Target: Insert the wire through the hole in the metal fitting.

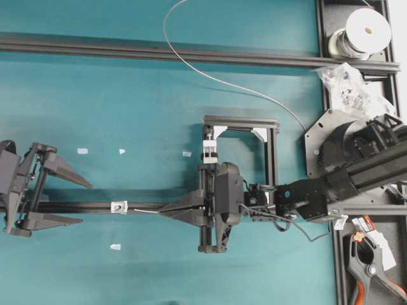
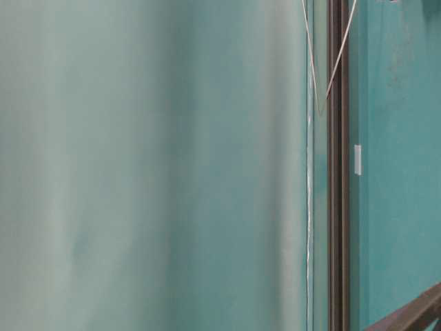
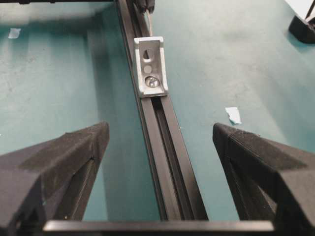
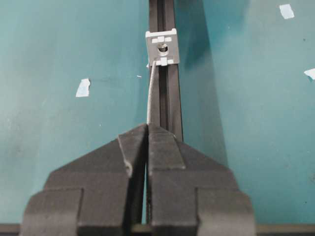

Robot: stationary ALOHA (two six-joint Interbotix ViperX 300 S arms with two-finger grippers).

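Right gripper (image 4: 146,129), jaws pinched on the wire (image 4: 150,93), aims its tip at 12 o'clock, just below the metal fitting (image 4: 162,47) hole. Raise tip slightly, then advance straight along the rail (image 4: 170,108).

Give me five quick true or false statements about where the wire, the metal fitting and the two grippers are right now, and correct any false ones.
1. The right gripper is shut on the wire. True.
2. The left gripper is clamped on the metal fitting. False: its jaws stand wide open, apart from the fitting, one on each side of the black rail.
3. The metal fitting sits on the black rail. True.
4. The wire has passed right through the fitting and sticks out the far side. False: its tip is still just short of the fitting's near face, just below the hole.
5. The wire spool lies between the two grippers. False: it is at the top right corner of the overhead view.
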